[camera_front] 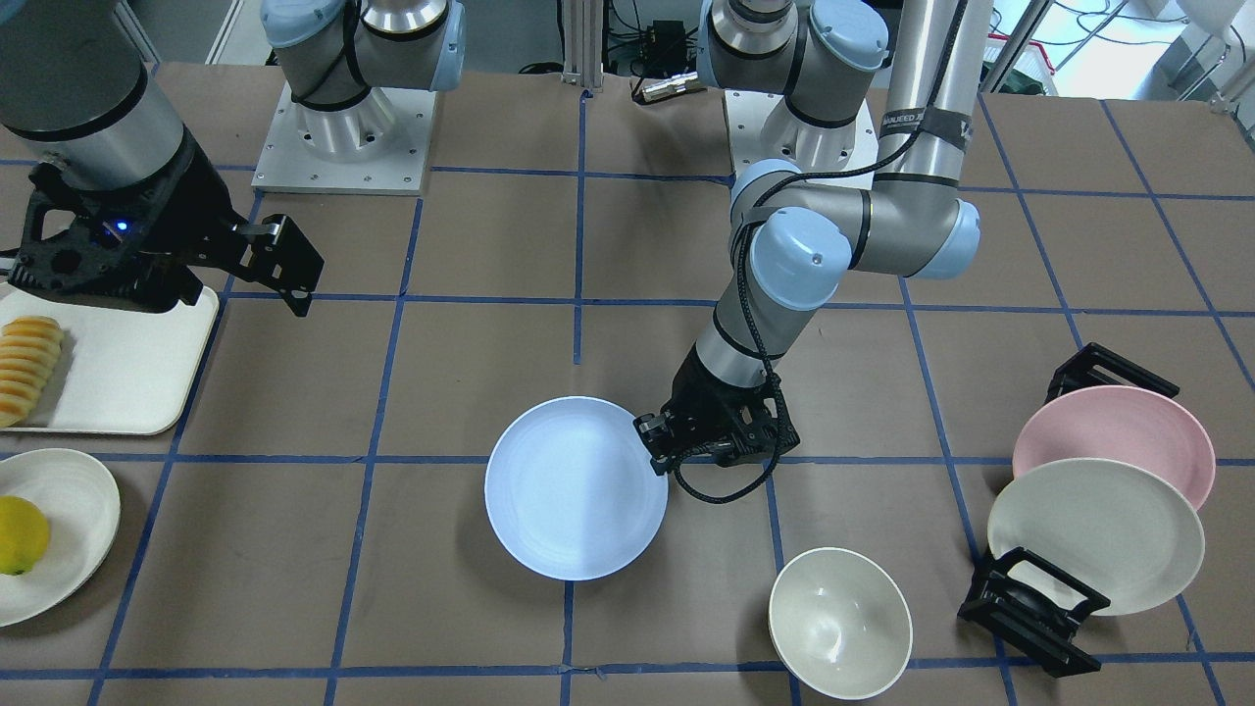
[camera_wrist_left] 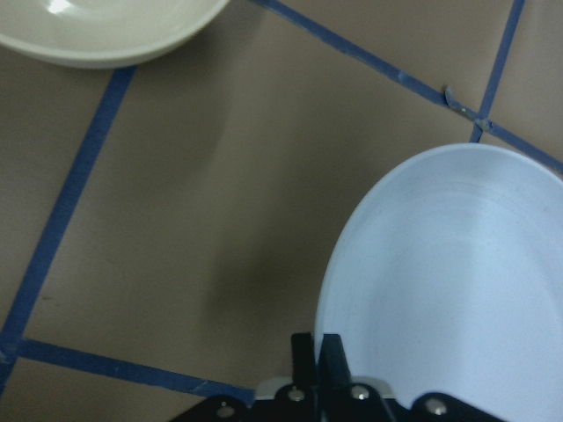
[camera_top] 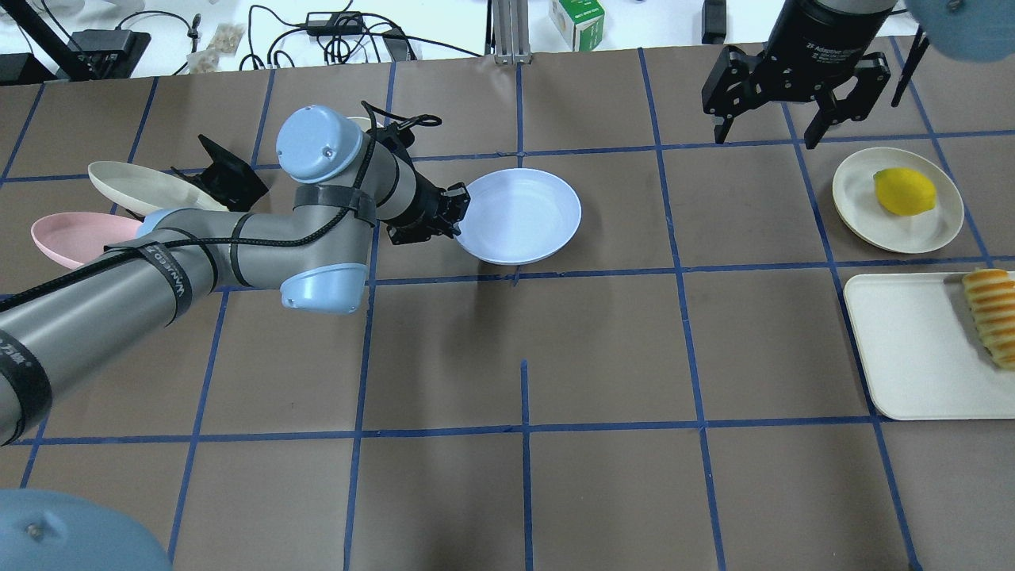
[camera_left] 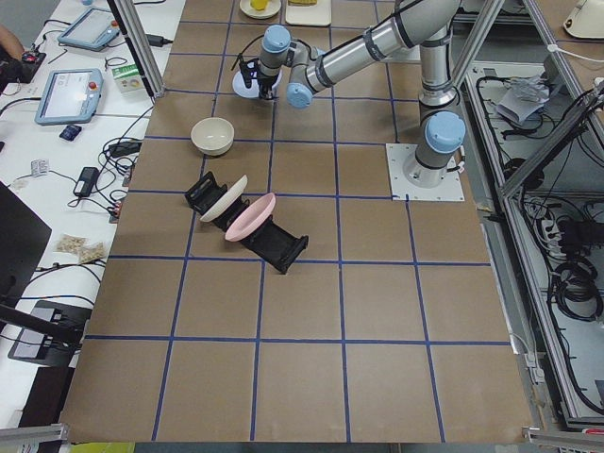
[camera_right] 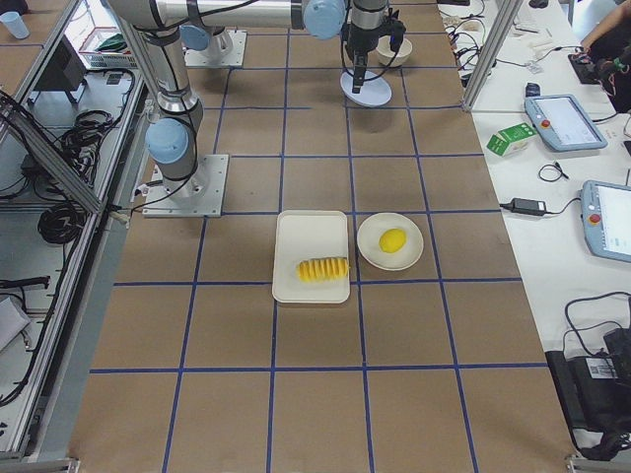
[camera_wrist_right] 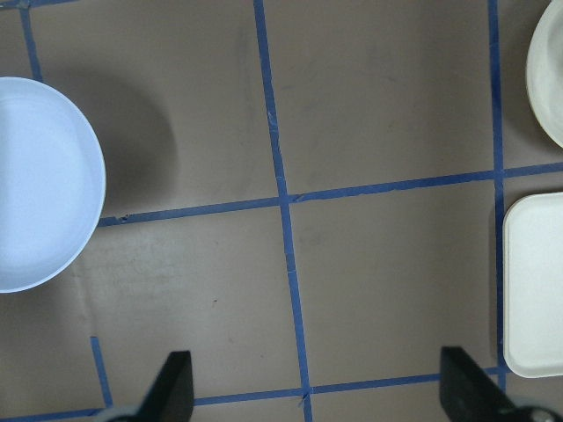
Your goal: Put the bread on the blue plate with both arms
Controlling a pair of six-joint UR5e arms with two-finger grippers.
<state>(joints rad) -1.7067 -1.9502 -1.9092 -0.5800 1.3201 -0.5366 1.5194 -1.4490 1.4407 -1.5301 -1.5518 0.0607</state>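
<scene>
Clamping left hand [camera_front: 655,446] onto blue plate [camera_front: 574,490] rim, mid-worktop [camera_front: 471,245]. Hanging right hand [camera_top: 765,141] wide open above worktop. Noting bread [camera_top: 991,313] lying on tray [camera_top: 904,349], well apart from plate.

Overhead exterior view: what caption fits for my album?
Left pincer pinches the rim of the blue plate; open right pincer hangs above the table; bread lies on the tray.

Left arm [camera_left: 377,42] stretched far along the surface [camera_left: 377,311]
From its base, the arm reaches over the brown, blue-lined top. Its claw [camera_left: 255,85] is down at the edge of a blue plate [camera_left: 242,93], and its grip is too small to judge. Nearer stands a cream bowl [camera_left: 212,136]. Nearer still, a black rack [camera_left: 274,247] holds a cream plate [camera_left: 224,198] and a pink plate [camera_left: 250,216], both tilted.
</scene>
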